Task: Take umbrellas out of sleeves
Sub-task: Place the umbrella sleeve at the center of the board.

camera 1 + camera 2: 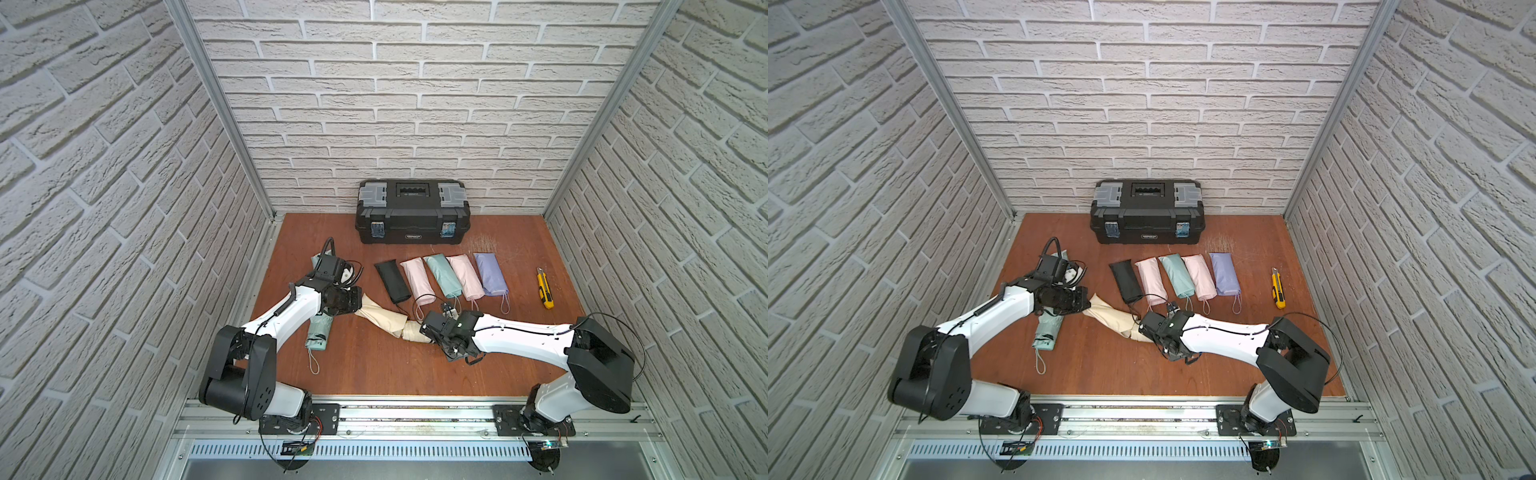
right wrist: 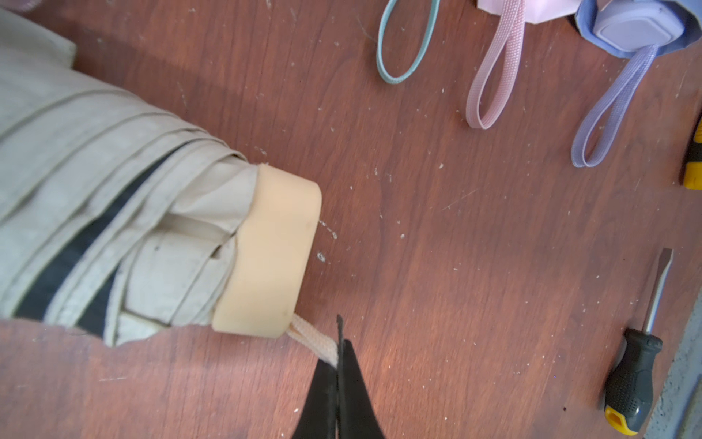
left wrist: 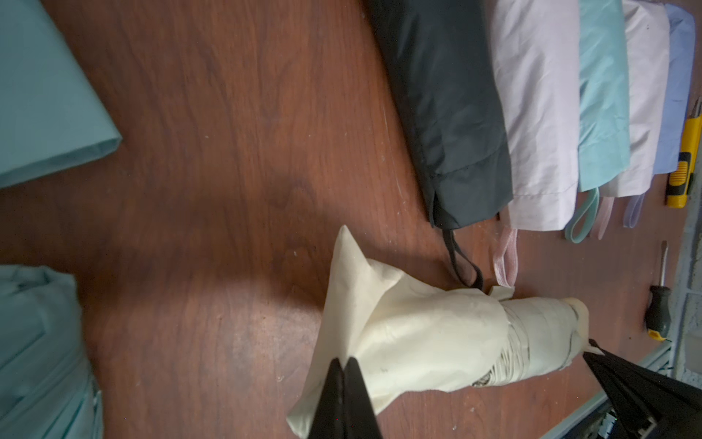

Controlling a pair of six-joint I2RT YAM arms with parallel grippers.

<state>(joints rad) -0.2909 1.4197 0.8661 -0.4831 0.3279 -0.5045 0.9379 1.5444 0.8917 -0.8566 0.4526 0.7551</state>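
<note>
**Obs:** Where did the cream umbrella (image 3: pixel 539 334) lie?

**Rec:** Mid-bench (image 1: pixel 374 374), between the left arm (image 1: pixel 291 311) and the right arm (image 1: pixel 519 332). Its long axis ran arm to arm on a slight slant, handle (image 2: pixel 269 251) toward the right arm. The handle half was bare. The other half sat inside the cream sleeve (image 3: pixel 410 330), which was bunched at its mouth.

**Obs:** Jaws?

**Rec:** Both pairs were pressed together on something thin. The left jaws pinched the sleeve's closed end. The right jaws pinched the wrist loop (image 2: pixel 313 340) just off the handle.

**Obs:** So the pull?

**Rec:** Judged: straight along that axis, arms drawing apart. The right arm was nearer the umbrella, the left nearer the sleeve. A sideways tug would likely swing the lot, and the thin loop might slip.

**Obs:** Other containers?

**Rec:** A row of five lay behind:
- black sleeve (image 1: pixel 392 280)
- pink sleeve (image 1: pixel 417 280)
- mint sleeve (image 1: pixel 442 274)
- second pink sleeve (image 1: pixel 466 276)
- lavender sleeve (image 1: pixel 490 274)

A loop poked from each near end, so I judged them full. A flat mint pouch (image 3: pixel 49 95) by the left wrist looked empty. The mint umbrella (image 1: pixel 319 334) lay bare under the left arm. The toolbox (image 1: pixel 411 210) stood at the back wall, latched, contents unseen.
</note>
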